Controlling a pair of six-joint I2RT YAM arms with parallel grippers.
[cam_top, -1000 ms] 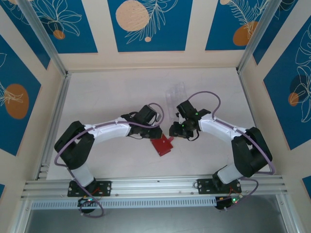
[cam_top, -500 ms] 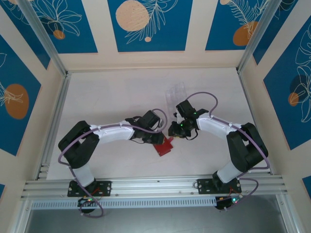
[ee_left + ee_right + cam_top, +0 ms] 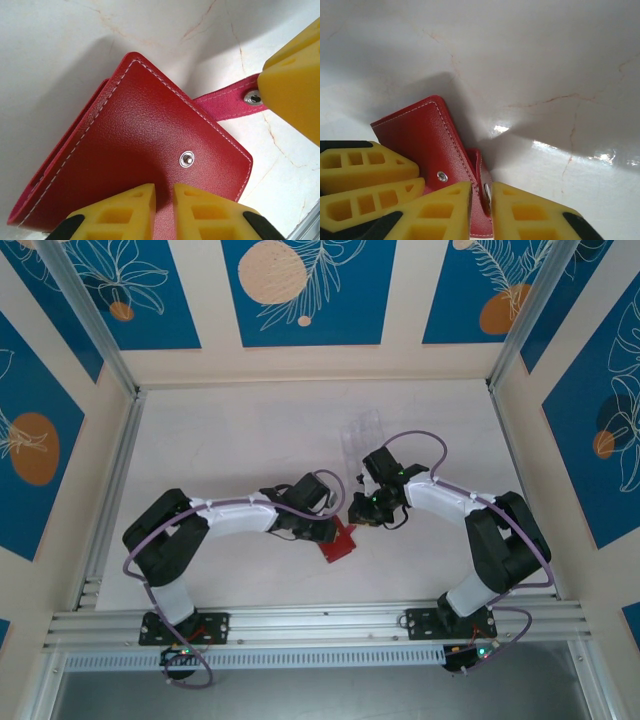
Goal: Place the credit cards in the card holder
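- Pins folded card holder [image 3: 338,541] at bench [image 3: 240,440] centre with left fingers [image 3: 120,212], nearly together.
- Clamps its snap tab [image 3: 220,104], at 2 o'clock, in right fingers [image 3: 530,215], likely for folding it shut.

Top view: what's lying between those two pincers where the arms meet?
A small red leather-like wallet: the left pincer presses on its cover, the right pincer straddles its snap tab. The left wrist view shows it best.

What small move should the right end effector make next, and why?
Probably fold the snap tab over to close the card holder: the right end effector grips it, the snap is undone, and the left end effector holds the cover.
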